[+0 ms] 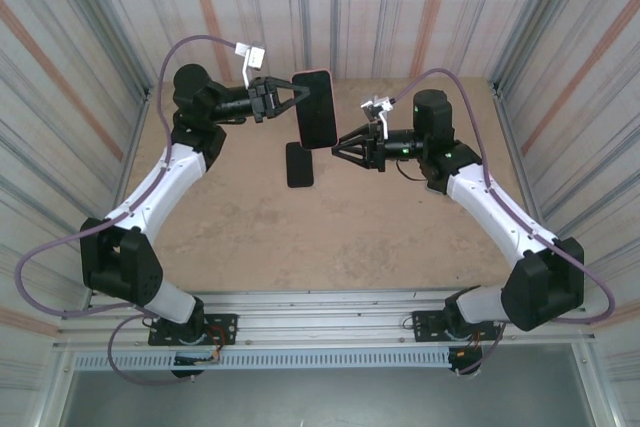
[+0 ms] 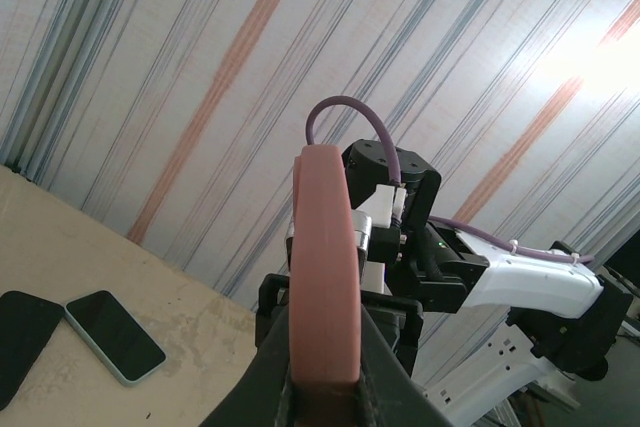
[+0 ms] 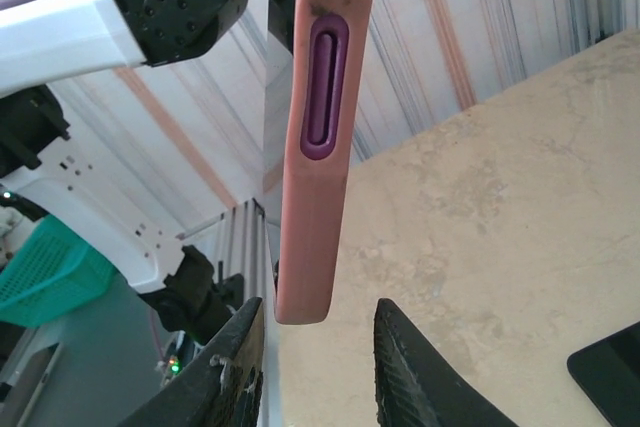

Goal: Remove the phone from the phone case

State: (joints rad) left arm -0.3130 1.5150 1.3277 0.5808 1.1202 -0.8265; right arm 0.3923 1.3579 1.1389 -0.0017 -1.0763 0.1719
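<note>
Presently we are observing the left gripper [image 1: 290,98] pinching the pink phone case [image 1: 315,112] aloft — right gripper [image 3: 318,315] spread beside its end.

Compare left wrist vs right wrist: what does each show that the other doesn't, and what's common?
Left wrist's own: the right arm behind the pink case, and a mint-edged phone flat on the table. Right wrist's own: the left arm, the case's purple side button, the right gripper open below the case's lower end, and a teal basket. Shared: the case seen edge-on, the table, the striped wall.
</note>
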